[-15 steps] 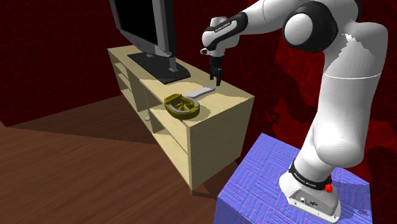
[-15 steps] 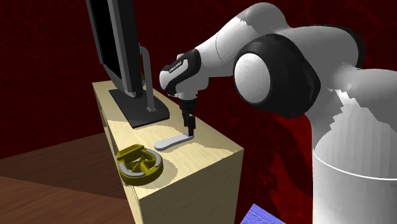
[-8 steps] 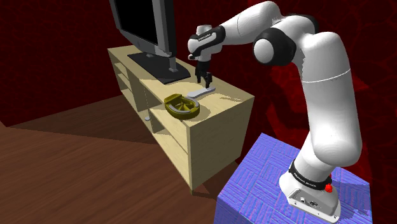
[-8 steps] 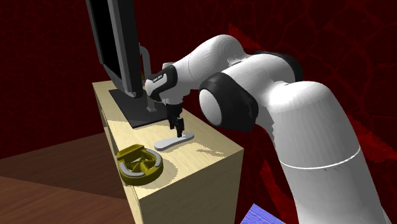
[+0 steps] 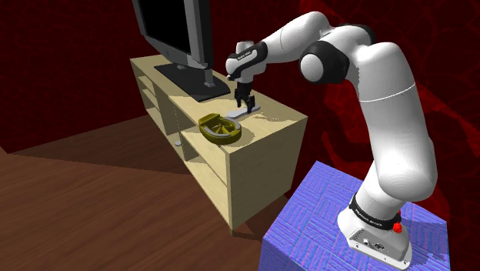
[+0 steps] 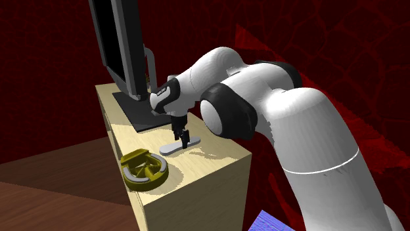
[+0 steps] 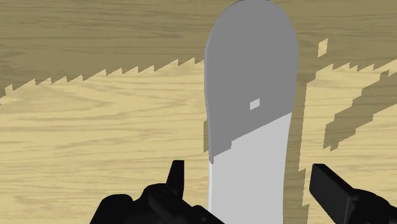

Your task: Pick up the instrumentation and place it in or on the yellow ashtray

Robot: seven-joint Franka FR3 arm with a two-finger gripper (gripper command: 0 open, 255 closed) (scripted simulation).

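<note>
The instrumentation is a flat, elongated pale grey piece (image 5: 238, 114) (image 6: 171, 147) lying on the wooden TV cabinet (image 5: 265, 142). My black gripper (image 5: 244, 105) (image 6: 184, 140) hangs just over the middle of it. In the wrist view the piece (image 7: 251, 108) runs away from the gripper (image 7: 253, 186); the two fingers stand apart on either side of it, open and not touching it. The yellow ashtray (image 5: 220, 128) (image 6: 144, 169) sits near the cabinet's front edge, a short way from the piece, with a grey insert inside.
A flat-screen TV (image 5: 173, 31) (image 6: 121, 46) on a dark base (image 5: 192, 81) stands on the cabinet close behind the gripper. The cabinet has open shelves (image 5: 173, 115) below. My blue-patterned stand (image 5: 308, 223) is at the shoulder view's lower right. Dark red walls surround.
The gripper has swung toward the TV and come down from above the cabinet to just over the grey piece, the arm stretching out. The piece and ashtray have not moved.
</note>
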